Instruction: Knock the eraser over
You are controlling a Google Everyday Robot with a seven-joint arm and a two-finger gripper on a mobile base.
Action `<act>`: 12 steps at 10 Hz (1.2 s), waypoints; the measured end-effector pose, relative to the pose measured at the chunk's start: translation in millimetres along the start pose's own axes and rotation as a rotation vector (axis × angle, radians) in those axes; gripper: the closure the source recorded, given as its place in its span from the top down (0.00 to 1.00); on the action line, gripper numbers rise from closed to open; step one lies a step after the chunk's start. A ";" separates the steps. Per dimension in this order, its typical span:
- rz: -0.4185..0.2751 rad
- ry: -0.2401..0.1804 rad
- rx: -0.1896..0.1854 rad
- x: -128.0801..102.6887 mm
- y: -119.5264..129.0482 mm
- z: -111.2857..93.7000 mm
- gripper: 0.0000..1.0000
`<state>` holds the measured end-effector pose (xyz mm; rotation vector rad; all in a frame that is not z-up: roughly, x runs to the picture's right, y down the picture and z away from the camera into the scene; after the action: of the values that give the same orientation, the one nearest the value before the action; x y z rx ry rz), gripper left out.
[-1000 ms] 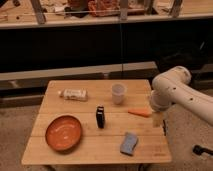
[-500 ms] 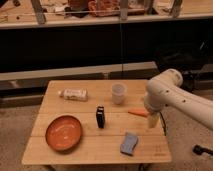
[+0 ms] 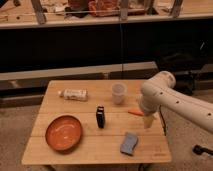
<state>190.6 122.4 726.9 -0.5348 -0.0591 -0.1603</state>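
Observation:
The eraser (image 3: pixel 100 116) is a small black block standing upright near the middle of the wooden table (image 3: pixel 75 150). My white arm comes in from the right, and its gripper (image 3: pixel 147 121) hangs over the table's right side, to the right of the eraser and apart from it. The gripper partly hides a small orange carrot-like thing (image 3: pixel 134 112) lying on the table.
A clear cup (image 3: pixel 118 93) stands behind the eraser to the right. A white bottle (image 3: pixel 73 94) lies at the back left. An orange bowl (image 3: pixel 64 132) sits at the front left. A blue-grey sponge (image 3: pixel 130 143) lies at the front right. A dark shelf unit stands behind the table.
My arm and gripper have moved left, over the table's right side and closer to the eraser. The eraser and the other objects have not moved.

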 end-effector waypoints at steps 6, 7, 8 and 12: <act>-0.078 -0.037 0.003 -27.1 -7.0 19.1 0.80; -0.080 -0.041 0.004 -29.2 -8.9 19.8 0.80; -0.079 -0.046 0.002 -30.8 -9.4 22.1 0.80; -0.097 -0.067 0.002 -50.2 -15.6 27.5 0.80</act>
<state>138.1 130.1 753.5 -0.5356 -0.1502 -0.2368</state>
